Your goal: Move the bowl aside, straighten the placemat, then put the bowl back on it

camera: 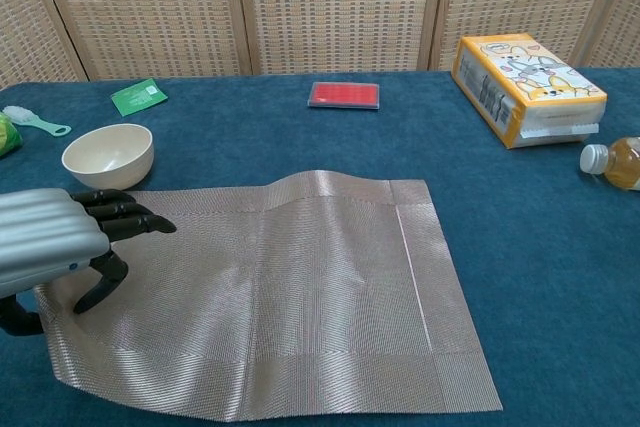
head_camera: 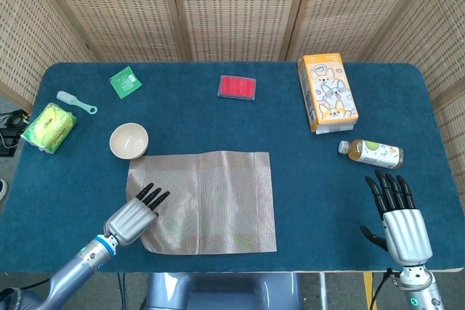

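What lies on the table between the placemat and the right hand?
Nothing: between placemat and right hand the head view shows only bare blue table.

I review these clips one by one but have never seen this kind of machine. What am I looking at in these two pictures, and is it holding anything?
It is a two-armed robot with human-like hands, steered by a person. One camera looks down from its head, the other forward from its chest. On the blue table lie a grey placemat, a cream bowl just beyond its far left corner, a tissue box, a drink bottle, a red case, a green packet, a small brush and a yellow-green pack. The left hand grips the placemat's left edge. The right hand holds nothing, fingers spread.
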